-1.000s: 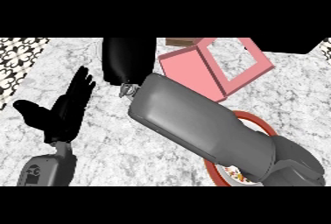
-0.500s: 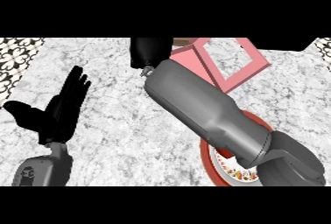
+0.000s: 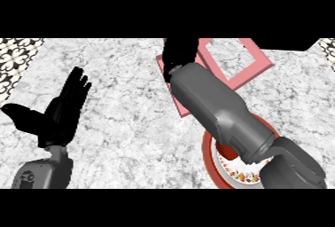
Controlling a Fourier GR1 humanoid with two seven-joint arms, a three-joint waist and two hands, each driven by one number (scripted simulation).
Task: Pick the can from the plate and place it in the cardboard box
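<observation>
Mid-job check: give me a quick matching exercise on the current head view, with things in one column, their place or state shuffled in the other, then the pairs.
Things:
1. left hand
2. right hand
3. plate
4. cardboard box

Place or state:
A. red-rimmed, lower right, partly under the forearm
B. pink, upper right of the counter
C. open, fingers up, resting at the left
D. black, over the box's left edge, fingers not readable

Pairs: 1-C, 2-D, 3-A, 4-B
</observation>
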